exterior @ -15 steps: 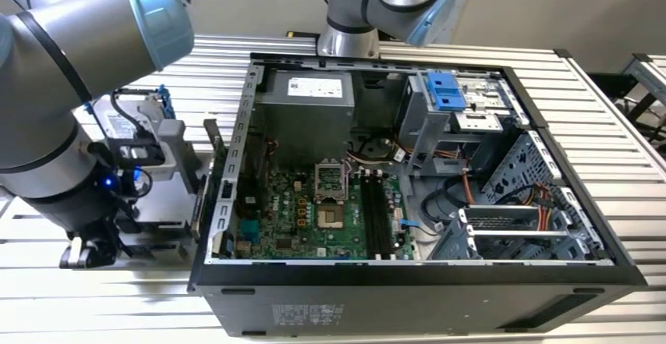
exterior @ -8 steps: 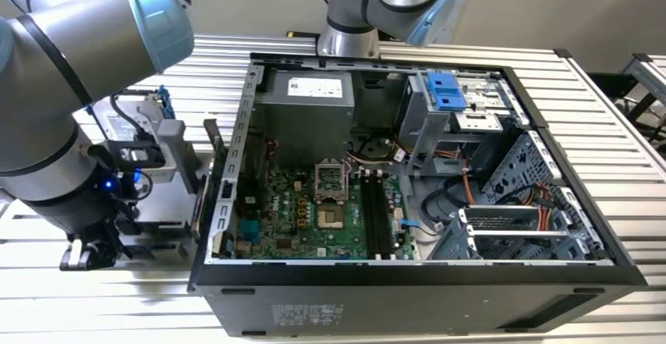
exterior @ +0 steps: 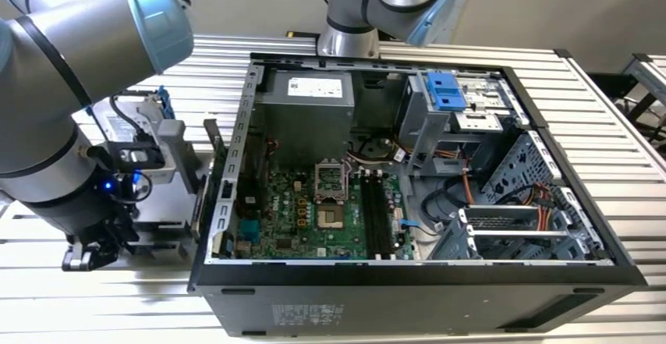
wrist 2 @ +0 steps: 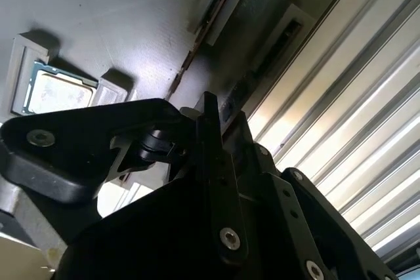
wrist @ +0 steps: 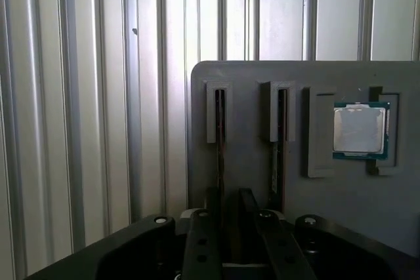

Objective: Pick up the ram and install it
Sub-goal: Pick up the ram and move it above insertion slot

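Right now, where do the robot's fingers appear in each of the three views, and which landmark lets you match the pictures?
Exterior view: the fingers hang low at the exterior view's left, beside the computer case.
First wrist view: the fingers, open, line up with a ram stick standing in the grey tray.
Second wrist view: the fingers stand dark in front of that tray.
Shared landmark: the ribbed table, in all three.

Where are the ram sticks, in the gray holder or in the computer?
In the holder. In the first wrist view, two ram sticks stand on edge in the gray holder's slots.
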Robot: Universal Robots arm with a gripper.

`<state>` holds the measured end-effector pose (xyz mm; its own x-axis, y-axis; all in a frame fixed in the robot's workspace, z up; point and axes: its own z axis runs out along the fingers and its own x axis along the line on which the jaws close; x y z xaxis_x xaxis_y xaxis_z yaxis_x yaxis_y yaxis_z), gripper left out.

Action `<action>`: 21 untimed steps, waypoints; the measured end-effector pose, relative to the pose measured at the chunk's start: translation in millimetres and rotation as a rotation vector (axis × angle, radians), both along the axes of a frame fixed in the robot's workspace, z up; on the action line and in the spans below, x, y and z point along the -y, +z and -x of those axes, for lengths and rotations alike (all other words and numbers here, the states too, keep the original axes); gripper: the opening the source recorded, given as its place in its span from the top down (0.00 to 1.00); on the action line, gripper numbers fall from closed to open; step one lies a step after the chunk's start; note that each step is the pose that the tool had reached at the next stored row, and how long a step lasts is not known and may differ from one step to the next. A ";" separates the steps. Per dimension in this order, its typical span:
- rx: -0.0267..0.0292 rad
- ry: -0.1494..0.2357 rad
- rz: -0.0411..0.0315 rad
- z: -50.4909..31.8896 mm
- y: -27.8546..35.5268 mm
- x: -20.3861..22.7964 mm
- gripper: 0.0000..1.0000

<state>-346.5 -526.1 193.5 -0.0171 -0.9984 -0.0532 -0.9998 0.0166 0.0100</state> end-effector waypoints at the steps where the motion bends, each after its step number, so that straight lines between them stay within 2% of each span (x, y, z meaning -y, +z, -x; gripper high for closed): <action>1: 0.0001 0.000 0.0000 0.0 0.0 0.0 0.00; 6: 0.0000 0.000 0.0001 0.0 0.0 0.4 0.00; 7: 0.0000 0.000 0.0002 0.0 0.1 0.5 1.00; 21: 0.0000 0.000 0.0000 0.0 0.0 1.9 1.00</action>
